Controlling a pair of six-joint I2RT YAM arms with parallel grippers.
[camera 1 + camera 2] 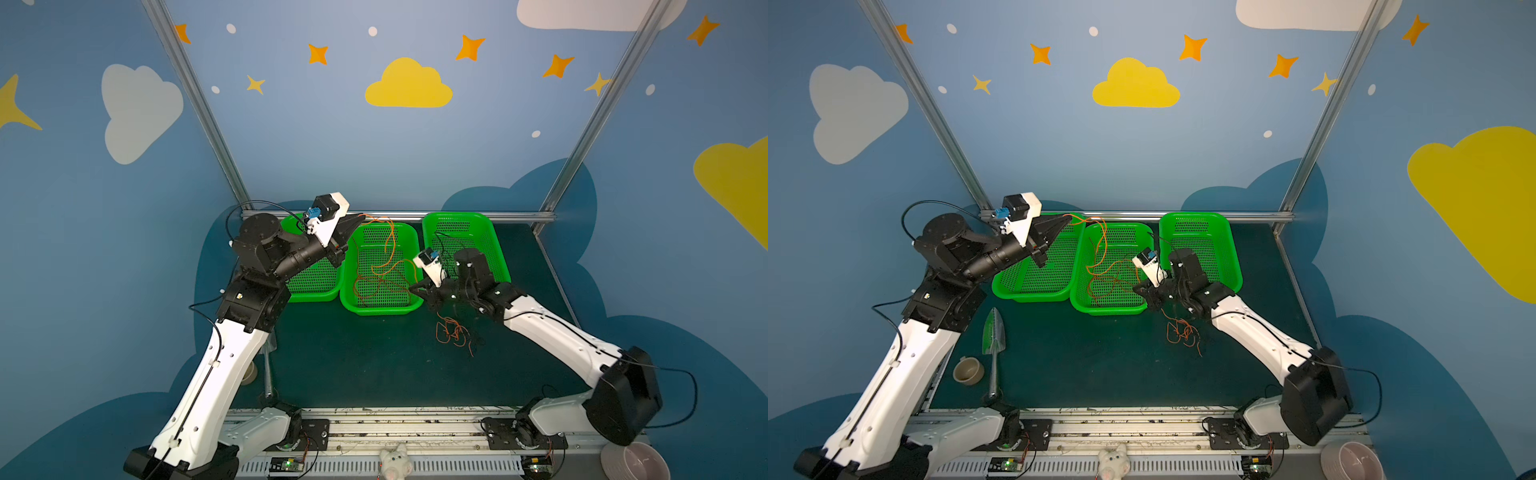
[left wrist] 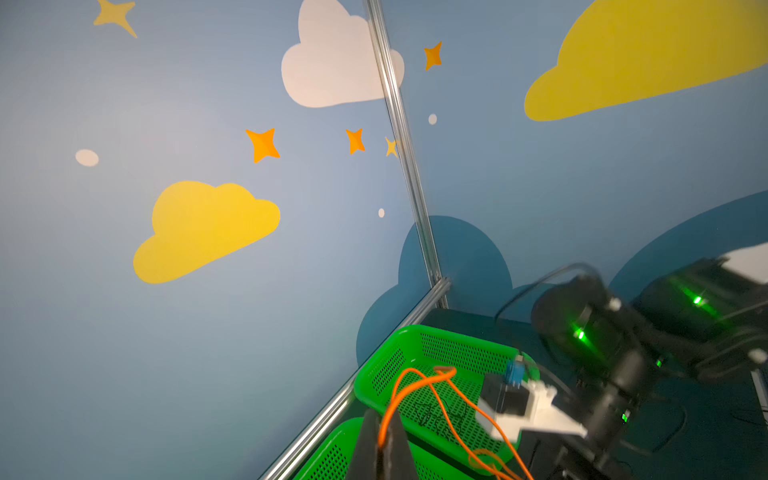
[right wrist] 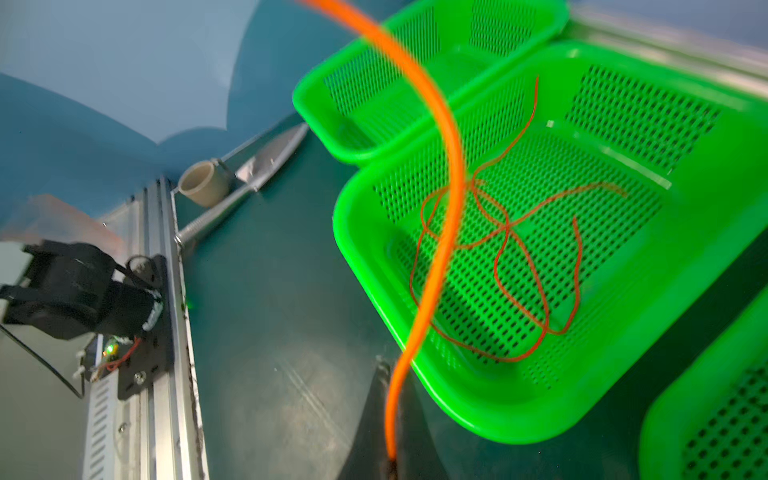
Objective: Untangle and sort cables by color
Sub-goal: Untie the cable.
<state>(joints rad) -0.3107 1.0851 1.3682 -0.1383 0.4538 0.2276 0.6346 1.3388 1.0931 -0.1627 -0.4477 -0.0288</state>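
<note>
Pinched shut on orange cable (image 3: 455,174): left gripper (image 1: 360,217) far, right gripper (image 1: 412,286) nearer; hard to pick out black within near tangle (image 1: 452,332).

Bright, even light; wide-angle bending at edges, wrist views partly blurred.

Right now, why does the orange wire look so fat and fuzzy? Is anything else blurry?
Right wrist view: the orange wire hangs close to the lens, so it looks fat and fuzzy; the red wires in the basket are sharp. Left wrist view: the right arm is smeared, its green lights streaked. In both top views the posts lean outwards.
</note>
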